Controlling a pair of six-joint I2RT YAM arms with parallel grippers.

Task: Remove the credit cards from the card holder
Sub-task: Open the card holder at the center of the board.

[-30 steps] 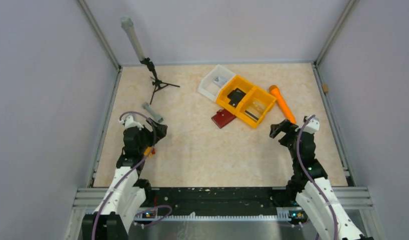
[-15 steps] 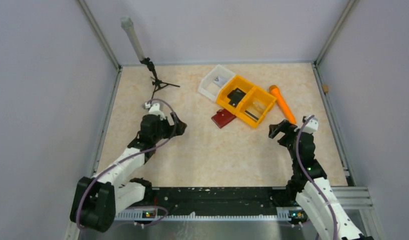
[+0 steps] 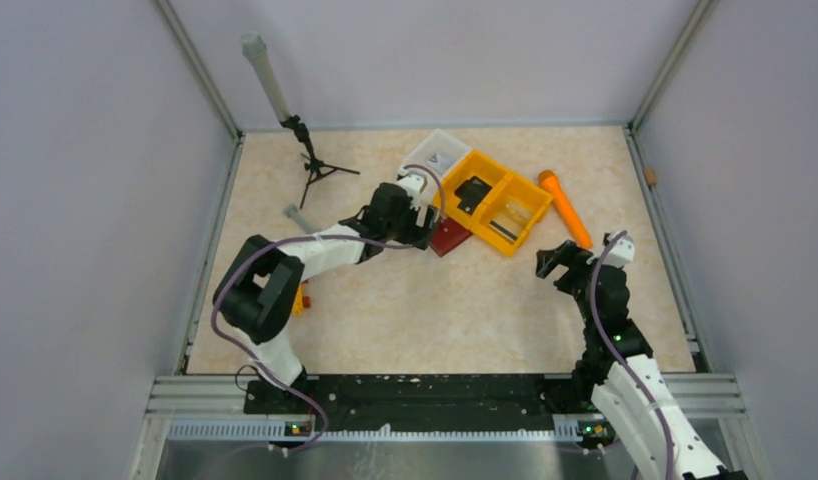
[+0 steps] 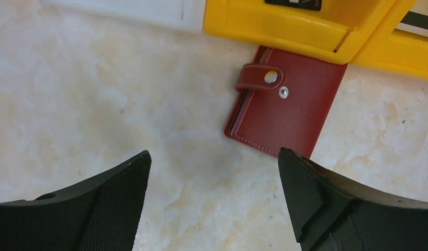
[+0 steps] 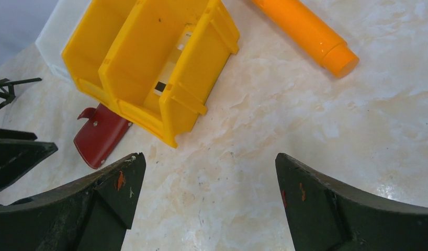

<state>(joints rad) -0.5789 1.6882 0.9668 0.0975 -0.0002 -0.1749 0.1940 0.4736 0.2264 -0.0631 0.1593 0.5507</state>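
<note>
The top view looks steeply down from high behind the near edge, taking in the whole desk (image 3: pixel 385 300). Both wrist views look down from close, sharing the card holder (image 4: pixel 288 112) and yellow tray (image 5: pixel 149 57).

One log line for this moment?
left pincer: open, near card holder | card holder: folded shut, against yellow tray | right pincer: open, away

Behind card holder (image 4: pixel 290 112): yellow tray (image 4: pixel 285 26); near side free.

Card holder (image 4: pixel 301 121) lies before the tray (image 4: pixel 274 27) — touching.
</note>
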